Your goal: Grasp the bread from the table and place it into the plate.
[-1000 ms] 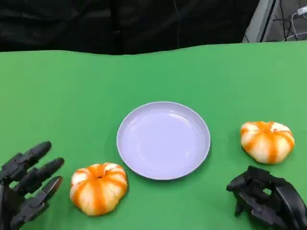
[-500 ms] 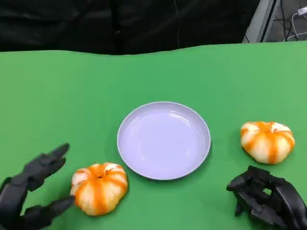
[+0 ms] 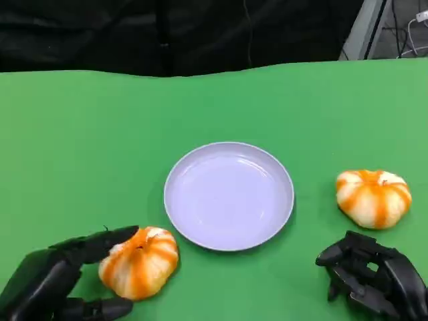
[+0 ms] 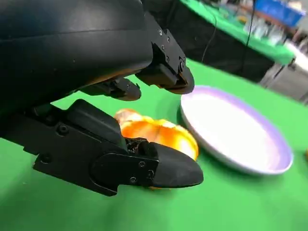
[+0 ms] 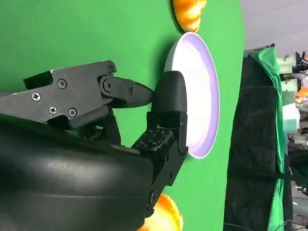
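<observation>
– Where was the bread (image 3: 138, 261)?
– On the table (image 3: 80, 134), beside the plate (image 3: 229, 195); the left hand (image 3: 63, 281) bracketed it, fingers apart.
– Advice?
– It needed to close evenly before lifting

A green-covered table (image 3: 80, 134) fills the foreground. Behind its far edge hangs a dark black curtain (image 3: 167, 33). At the upper right stand a grey metal post (image 3: 361, 27) and loose cables (image 3: 401, 30).
</observation>
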Tool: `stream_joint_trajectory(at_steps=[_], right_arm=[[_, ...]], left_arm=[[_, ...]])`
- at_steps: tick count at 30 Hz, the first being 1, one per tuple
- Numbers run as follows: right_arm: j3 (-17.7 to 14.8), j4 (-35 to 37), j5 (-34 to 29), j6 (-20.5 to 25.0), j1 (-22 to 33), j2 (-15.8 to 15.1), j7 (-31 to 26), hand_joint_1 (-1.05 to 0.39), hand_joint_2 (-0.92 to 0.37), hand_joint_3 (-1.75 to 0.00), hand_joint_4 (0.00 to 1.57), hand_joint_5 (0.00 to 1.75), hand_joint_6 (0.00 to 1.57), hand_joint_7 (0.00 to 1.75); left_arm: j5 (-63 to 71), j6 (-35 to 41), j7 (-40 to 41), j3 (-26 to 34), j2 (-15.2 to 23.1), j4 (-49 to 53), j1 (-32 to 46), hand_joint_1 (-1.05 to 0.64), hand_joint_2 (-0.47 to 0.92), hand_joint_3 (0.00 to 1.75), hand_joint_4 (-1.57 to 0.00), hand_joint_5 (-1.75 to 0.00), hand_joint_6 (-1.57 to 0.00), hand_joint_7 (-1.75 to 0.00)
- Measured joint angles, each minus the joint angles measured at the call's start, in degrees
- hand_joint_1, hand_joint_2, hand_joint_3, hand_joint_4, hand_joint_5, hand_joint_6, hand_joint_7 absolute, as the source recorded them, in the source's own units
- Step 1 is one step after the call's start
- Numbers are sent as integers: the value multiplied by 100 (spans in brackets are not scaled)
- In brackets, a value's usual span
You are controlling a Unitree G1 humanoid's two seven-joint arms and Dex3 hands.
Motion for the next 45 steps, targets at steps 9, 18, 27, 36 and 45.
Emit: stream_joint_trajectory(at_steps=[9,18,27,36,45], right_arm=[[0,45,1,-56,-6,2,2,-26,-92,-46,67,175,75,112],[16,23,-15,-54,-4,9,-43,-25,-92,-47,68,175,74,112],[18,4,-70,-61,-3,11,-63,-25,-92,-47,66,175,74,113],[16,3,-70,-61,-3,11,-52,-26,-92,-46,66,175,73,114],[12,-6,-67,-58,-3,11,-18,-27,-92,-46,67,175,74,113]], left_arm=[[822,1368,-93,-826,171,-633,-157,-100,92,57,-41,0,-39,0],[1127,1997,-55,-1427,354,-313,-776,-99,92,58,-41,0,-39,0],[1117,2126,122,-1731,447,333,-1226,-73,92,41,-44,-1,-40,-1],[433,2141,-143,-1769,492,386,-1273,-17,92,16,-50,-2,-45,-1],[159,2295,-379,-1768,604,88,-1205,-14,91,9,-58,-6,-54,-3]])
